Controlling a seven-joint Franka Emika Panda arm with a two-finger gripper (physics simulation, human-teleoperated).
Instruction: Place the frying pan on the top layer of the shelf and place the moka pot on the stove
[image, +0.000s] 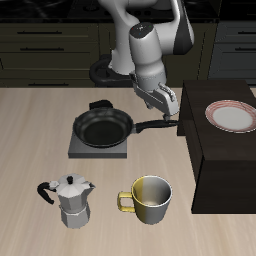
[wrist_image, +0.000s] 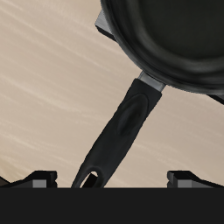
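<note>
The black frying pan (image: 103, 128) sits on the grey stove (image: 84, 152), its long handle (image: 152, 125) pointing toward the dark shelf (image: 225, 160). My gripper (image: 171, 114) hovers at the handle's end, open, with nothing held. In the wrist view the pan (wrist_image: 175, 35) and its handle (wrist_image: 122, 122) lie below my gripper (wrist_image: 112, 180), and the handle's tip sits between the two widely spread fingertips. The silver moka pot (image: 72, 200) stands upright near the table's front edge, well away from the gripper.
A yellow-grey mug (image: 150, 198) stands beside the moka pot. A white plate with a red rim (image: 232, 115) lies on the shelf's flat top. Dark cabinets run behind the table.
</note>
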